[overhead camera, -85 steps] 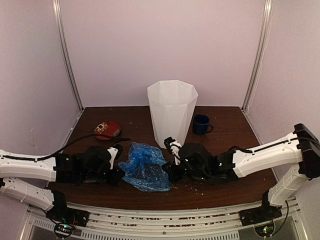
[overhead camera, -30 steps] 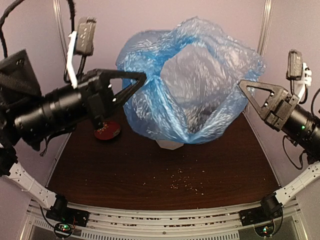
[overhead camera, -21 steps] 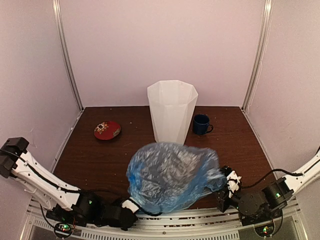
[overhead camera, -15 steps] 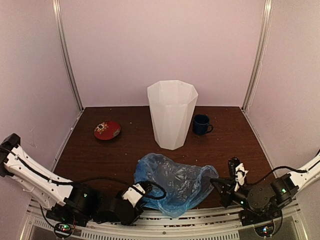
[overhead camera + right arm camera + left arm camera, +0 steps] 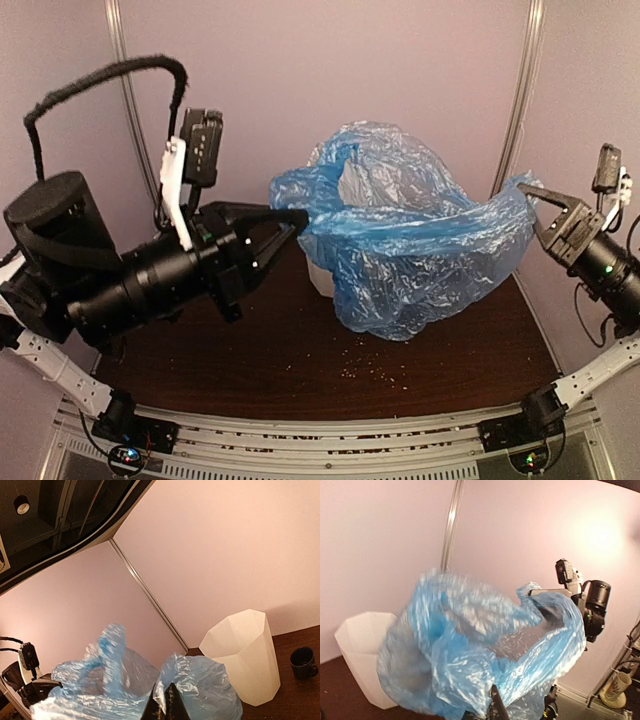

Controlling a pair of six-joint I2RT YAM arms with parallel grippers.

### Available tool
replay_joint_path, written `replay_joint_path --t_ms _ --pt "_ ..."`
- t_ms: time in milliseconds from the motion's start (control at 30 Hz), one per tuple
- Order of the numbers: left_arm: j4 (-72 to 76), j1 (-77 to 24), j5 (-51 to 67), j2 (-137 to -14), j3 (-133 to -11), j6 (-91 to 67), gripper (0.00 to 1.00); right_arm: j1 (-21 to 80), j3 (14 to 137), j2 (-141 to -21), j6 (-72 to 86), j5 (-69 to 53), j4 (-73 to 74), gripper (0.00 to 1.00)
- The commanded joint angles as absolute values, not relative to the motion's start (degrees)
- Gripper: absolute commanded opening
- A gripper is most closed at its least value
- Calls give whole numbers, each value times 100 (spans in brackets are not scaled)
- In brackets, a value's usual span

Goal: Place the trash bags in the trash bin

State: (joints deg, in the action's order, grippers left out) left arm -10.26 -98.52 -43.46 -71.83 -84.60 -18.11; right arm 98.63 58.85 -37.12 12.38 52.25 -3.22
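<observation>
The light-blue trash bag (image 5: 410, 250) hangs in the air, stretched wide between my two grippers, above the table and in front of the bin. My left gripper (image 5: 296, 216) is raised high and shut on the bag's left edge. My right gripper (image 5: 522, 190) is raised and shut on its right edge. The white faceted trash bin (image 5: 322, 282) is mostly hidden behind the bag. In the left wrist view the bag (image 5: 470, 650) fills the middle, and the bin (image 5: 362, 655) stands at the left. In the right wrist view the film (image 5: 200, 690) is pinched in my right gripper (image 5: 167, 704), and the bin (image 5: 245, 655) stands beyond.
A dark blue mug (image 5: 304, 662) stands right of the bin on the brown table (image 5: 300, 370). Crumbs (image 5: 370, 372) lie near the table's front. Pink walls close in the back and sides. The left arm (image 5: 130, 280) looms large at the left.
Half a second ago the bag lay low at the table's front edge with both arms down. Now both arms are raised and the bag is spread in the air before the bin.
</observation>
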Motion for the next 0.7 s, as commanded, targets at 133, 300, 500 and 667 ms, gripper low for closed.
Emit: replay_joint_path --t_ms 133,300,500,667 --pt "-710 -10151 -3343 -8198 -4333 -4271 0 9895 2206 -4293 3250 4266 331 0" --pt "-834 -10448 -3692 -8814 -4507 -4567 0 10042 1842 -4631 3582 4106 -243 0" --pt "-980 -10454 -4244 -9058 -4698 -4769 0 10082 1912 -4404 3900 4304 130 0" --pt "-1482 -10383 -5168 -8668 -4733 -5139 0 10081 1958 -3733 4982 5380 1238 0"
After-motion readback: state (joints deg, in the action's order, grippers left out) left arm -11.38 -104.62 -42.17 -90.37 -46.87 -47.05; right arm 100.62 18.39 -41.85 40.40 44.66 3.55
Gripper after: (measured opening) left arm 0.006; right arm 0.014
